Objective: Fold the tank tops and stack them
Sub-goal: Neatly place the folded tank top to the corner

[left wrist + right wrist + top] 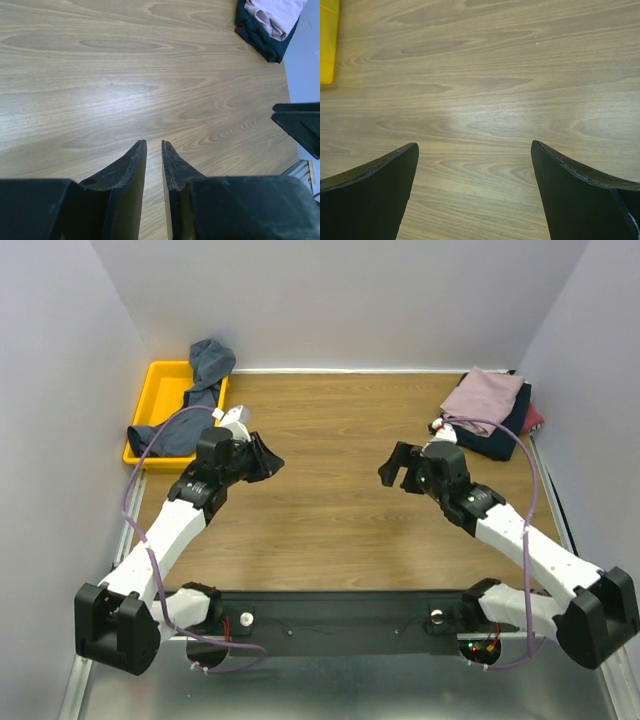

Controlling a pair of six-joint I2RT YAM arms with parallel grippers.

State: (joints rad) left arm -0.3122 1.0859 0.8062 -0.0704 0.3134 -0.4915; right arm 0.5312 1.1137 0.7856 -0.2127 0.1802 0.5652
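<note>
A slate blue-grey tank top (205, 375) lies crumpled in and over the yellow tray (158, 375) at the back left. A dusty pink tank top (485, 398) lies folded on a dark navy one (508, 435), with a red edge (534, 420), at the back right. The stack also shows in the left wrist view, pink (277, 15) over navy (260, 40). My left gripper (272, 462) (153, 143) hovers over bare wood, its jaws almost together and empty. My right gripper (395, 468) (475, 145) is wide open and empty above the table's middle.
The wooden table (330, 510) is walled by grey panels at the back and sides. The tray's corner shows in the right wrist view (327, 40). The right gripper's finger (300, 125) shows at the edge of the left wrist view.
</note>
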